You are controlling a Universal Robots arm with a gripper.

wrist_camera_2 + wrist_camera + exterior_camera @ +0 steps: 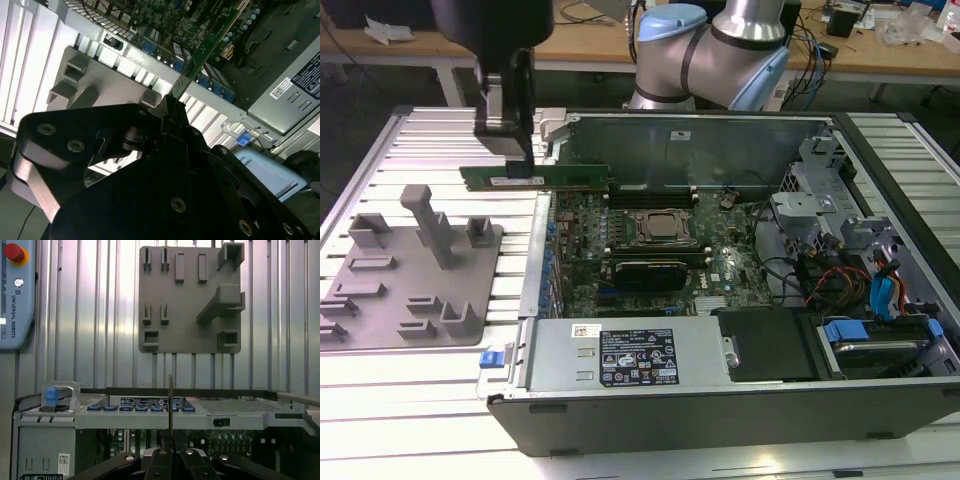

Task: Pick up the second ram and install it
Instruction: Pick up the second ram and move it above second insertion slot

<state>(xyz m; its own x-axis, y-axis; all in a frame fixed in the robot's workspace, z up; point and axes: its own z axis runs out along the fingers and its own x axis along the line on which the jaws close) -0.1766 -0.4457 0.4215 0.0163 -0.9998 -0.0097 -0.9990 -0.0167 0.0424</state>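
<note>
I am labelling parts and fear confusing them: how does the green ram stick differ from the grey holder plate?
The second ram is green, thin and narrow; the grey holder plate is wide, with raised blocks. The ram hangs in the air, clamped in the tool; the plate lies flat on the ribbed table. Neither touches the motherboard.

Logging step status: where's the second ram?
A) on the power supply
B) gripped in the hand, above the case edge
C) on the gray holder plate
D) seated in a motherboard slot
B: the hand is shut on the second ram, holding it level in the air over the case wall at the exterior view's left, clear of the gray holder plate.
</note>
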